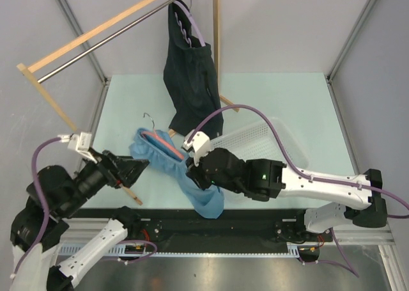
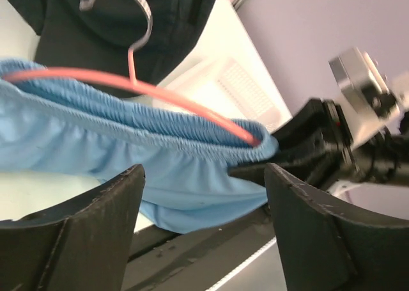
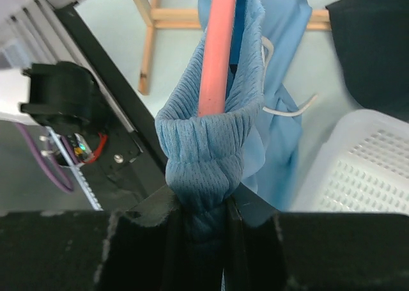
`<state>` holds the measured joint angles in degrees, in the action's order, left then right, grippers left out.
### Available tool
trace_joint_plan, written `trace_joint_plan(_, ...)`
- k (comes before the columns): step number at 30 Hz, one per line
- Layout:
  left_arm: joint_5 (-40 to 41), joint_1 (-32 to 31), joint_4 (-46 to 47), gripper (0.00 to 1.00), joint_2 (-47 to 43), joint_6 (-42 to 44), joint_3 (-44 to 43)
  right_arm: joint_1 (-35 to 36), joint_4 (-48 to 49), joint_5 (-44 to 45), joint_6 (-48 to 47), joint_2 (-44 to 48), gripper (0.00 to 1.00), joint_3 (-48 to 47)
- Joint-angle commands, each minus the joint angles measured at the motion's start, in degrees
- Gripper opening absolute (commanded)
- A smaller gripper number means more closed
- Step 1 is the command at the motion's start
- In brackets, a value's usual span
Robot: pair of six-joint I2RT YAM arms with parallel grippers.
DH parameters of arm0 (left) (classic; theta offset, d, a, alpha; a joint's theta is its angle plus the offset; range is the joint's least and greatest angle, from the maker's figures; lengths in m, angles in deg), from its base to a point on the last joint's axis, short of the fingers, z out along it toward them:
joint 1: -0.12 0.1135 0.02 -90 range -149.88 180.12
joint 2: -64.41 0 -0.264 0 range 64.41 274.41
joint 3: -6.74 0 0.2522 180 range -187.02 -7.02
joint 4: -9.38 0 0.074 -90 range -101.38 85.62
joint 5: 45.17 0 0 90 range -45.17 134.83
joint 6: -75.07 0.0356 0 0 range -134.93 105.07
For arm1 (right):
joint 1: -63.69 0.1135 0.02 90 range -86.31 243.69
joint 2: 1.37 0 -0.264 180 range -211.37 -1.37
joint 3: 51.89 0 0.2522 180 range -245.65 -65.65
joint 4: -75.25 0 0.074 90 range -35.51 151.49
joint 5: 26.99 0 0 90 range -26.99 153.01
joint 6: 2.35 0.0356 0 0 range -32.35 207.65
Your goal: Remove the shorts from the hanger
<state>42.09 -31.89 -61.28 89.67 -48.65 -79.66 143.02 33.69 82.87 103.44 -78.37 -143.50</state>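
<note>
Task barely started: neither pair is off its hanger yet. Light blue shorts sit low over the worktop between the two arms, waistband stretched over a pink hanger that is off the rail. Right gripper has its jaws pinched nearly closed on a bunched fold of the blue waistband, right at the end of the pink hanger arm. Whether the hanger tip is caught in the grip too, can't tell. Left gripper is at the other side of the blue pair, jaws spread wide, nothing in them, cloth just ahead of the tips. Left to do, by my read: get the waistband off both hanger ends, then the second pair. Dark shorts hang at the back on a lavender hanger hooked on the rail, untouched. Around: white perforated basket on the worktop just behind the right arm, wooden rack post beside the dark pair. In the way: the elastic waistband is tight around the hanger end, and the dark pair's hem hangs close behind the blue pair's hanger hook.
</note>
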Motion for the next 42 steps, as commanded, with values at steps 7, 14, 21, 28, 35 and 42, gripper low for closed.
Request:
trace_joint_plan(7, 2.4, 0.0, 12.7, 0.72, 8.9, 9.7, 1.0, 1.7, 6.9, 1.2, -3.7, 7.3, 0.0, 3.4)
trace_joint_plan(14, 2.7, 0.0, 16.9, 0.69, 13.0, 11.7, 2.8, 1.6, 9.9, -4.7, -2.1, 10.0, 0.0, 4.3)
trace_joint_plan(21, 1.6, 0.0, 21.2, 0.62, 14.9, 11.7, 6.5, 1.6, 13.9, -10.9, -0.3, 11.7, 0.0, 4.6)
trace_joint_plan(28, 1.7, 0.0, 24.5, 0.17, 14.7, 12.5, 8.1, 1.6, 13.9, -11.4, 3.5, 12.3, 0.07, 4.7)
trace_joint_plan(35, 6.4, 0.0, 27.3, 0.0, 13.6, 17.6, 7.6, 1.4, 11.1, -4.0, 9.8, 13.7, 0.68, 4.7)
trace_joint_plan(42, 7.3, 0.0, 27.1, 0.0, 13.3, 17.4, 7.3, -2.3, 15.4, -5.7, 11.3, 12.7, 0.73, 4.7)
